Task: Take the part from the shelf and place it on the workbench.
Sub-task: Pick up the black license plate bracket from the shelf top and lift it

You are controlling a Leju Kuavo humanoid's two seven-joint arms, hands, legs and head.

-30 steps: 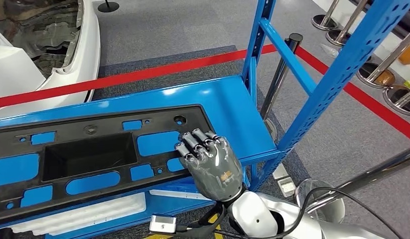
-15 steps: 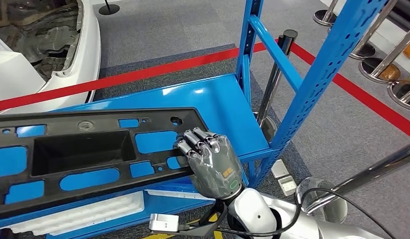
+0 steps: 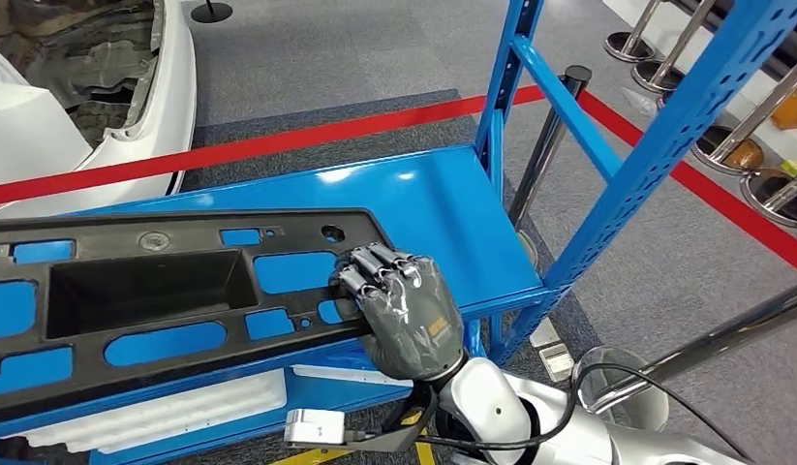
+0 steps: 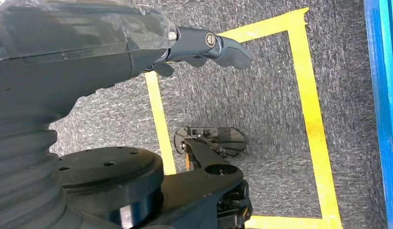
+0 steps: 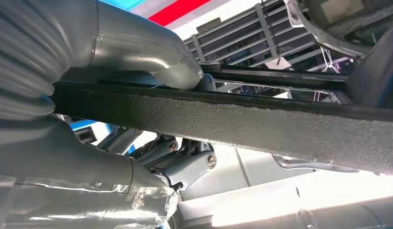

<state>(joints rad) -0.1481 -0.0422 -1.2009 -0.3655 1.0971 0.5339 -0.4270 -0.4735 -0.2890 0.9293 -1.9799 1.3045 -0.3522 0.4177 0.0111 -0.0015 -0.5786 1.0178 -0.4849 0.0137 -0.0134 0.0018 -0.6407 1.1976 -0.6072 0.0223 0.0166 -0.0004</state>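
Observation:
A long black plastic part (image 3: 152, 286) with several cut-outs is held up above the blue shelf (image 3: 423, 203) and runs off the head view's left edge. My right hand (image 3: 399, 315) grips its right end, fingers curled over the top and into a cut-out. Seen from the right wrist, the thumb (image 5: 137, 52) lies on one face of the part's edge (image 5: 232, 124) and the fingers (image 5: 185, 162) on the other. My left hand (image 4: 89, 52) hangs over the carpeted floor, holding nothing, with one finger (image 4: 208, 43) stretched out.
Blue shelf uprights (image 3: 656, 145) rise on the right, with a chrome stanchion (image 3: 549, 145) just behind. A red barrier band (image 3: 278, 145) crosses behind the shelf, and a white car body (image 3: 45, 136) stands at the back left. White foam (image 3: 181, 412) lies on the lower shelf. Yellow tape (image 4: 309, 109) marks the floor.
The camera has swayed a little. My right hand still grips the part, and the part's right end has shifted slightly left above the shelf.

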